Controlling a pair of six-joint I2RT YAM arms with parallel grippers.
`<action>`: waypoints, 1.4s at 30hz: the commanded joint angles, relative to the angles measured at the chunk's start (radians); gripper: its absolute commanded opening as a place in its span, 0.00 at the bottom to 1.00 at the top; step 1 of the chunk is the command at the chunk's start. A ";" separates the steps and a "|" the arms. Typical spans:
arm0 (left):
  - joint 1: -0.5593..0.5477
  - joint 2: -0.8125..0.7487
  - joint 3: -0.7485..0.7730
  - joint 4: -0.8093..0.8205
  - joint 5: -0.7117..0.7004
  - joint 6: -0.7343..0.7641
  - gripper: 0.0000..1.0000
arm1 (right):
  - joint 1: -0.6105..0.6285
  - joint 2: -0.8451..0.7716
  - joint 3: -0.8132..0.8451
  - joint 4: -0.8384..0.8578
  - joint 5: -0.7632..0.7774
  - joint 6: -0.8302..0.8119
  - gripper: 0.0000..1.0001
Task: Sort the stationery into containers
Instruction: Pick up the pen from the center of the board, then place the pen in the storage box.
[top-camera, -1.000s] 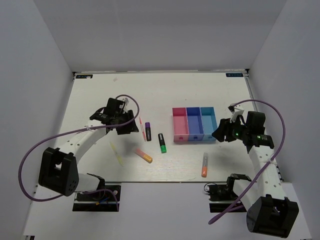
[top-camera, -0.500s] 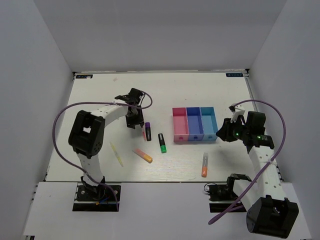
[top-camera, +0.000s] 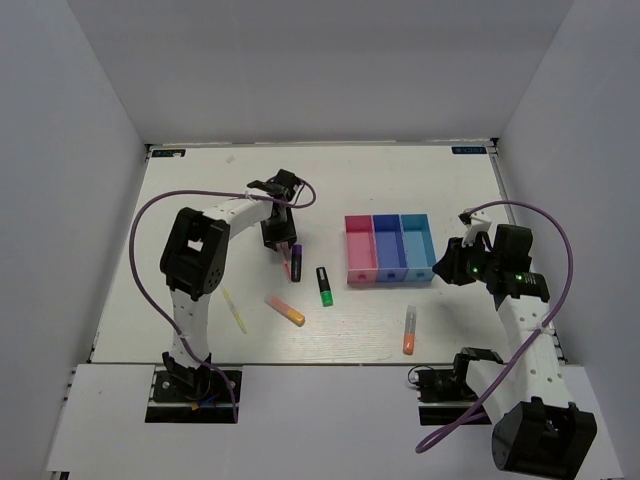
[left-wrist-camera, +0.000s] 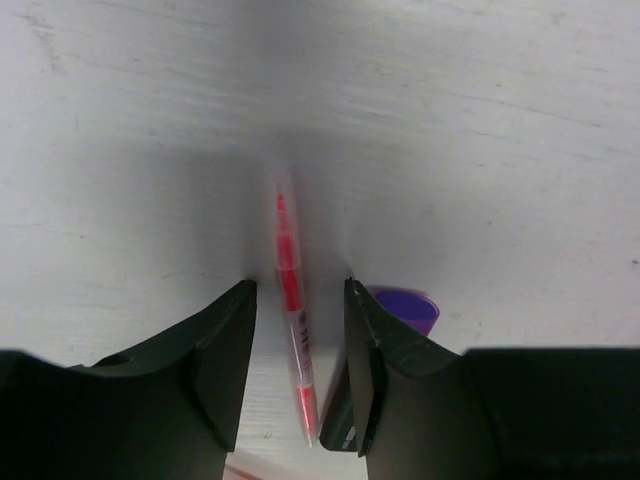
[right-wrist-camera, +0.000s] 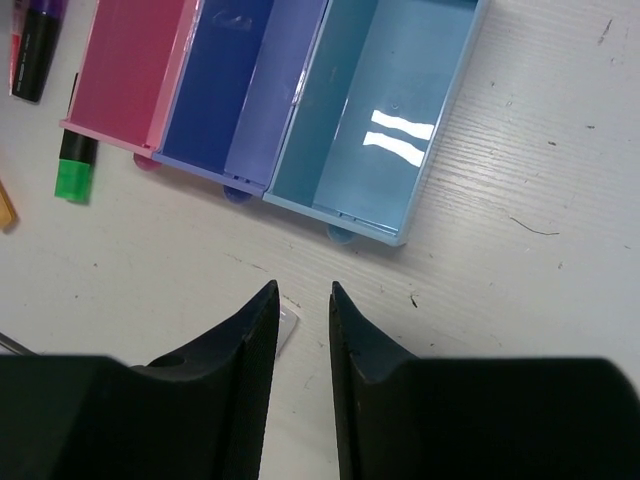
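Observation:
My left gripper (top-camera: 281, 248) is down at the table, open, its fingers on either side of the thin pink pen (left-wrist-camera: 288, 270), which lies between them untouched. A purple-capped black marker (top-camera: 296, 262) lies just right of it; its purple cap (left-wrist-camera: 405, 308) shows beside my right finger. A green-capped marker (top-camera: 324, 286), an orange-pink marker (top-camera: 286, 310), a thin yellow pen (top-camera: 233, 310) and a grey-orange marker (top-camera: 409, 329) lie on the table. The pink (top-camera: 360, 250), dark blue (top-camera: 388, 248) and light blue (top-camera: 417, 246) containers hold nothing. My right gripper (top-camera: 441, 271) hovers beside the light blue container (right-wrist-camera: 380, 110), narrowly open with nothing in the gap.
The white table (top-camera: 200, 200) is boxed in by grey walls at the back and both sides. Purple cables loop off both arms. The grey-orange marker's tip (right-wrist-camera: 287, 330) peeks out beside my right gripper's left finger.
My left arm has swung right and reached down over the thin pink pen. My right gripper's jaws have narrowed from wide to a small gap; that arm has barely moved.

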 joint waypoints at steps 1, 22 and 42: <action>-0.006 0.043 0.060 -0.107 -0.055 -0.008 0.50 | 0.003 -0.020 0.036 -0.005 0.007 0.007 0.30; -0.011 -0.047 -0.043 -0.058 -0.037 0.031 0.00 | 0.000 -0.043 0.034 -0.006 0.013 0.009 0.44; -0.307 -0.133 0.314 0.085 0.005 0.026 0.00 | 0.002 -0.023 0.023 0.001 0.025 -0.007 0.33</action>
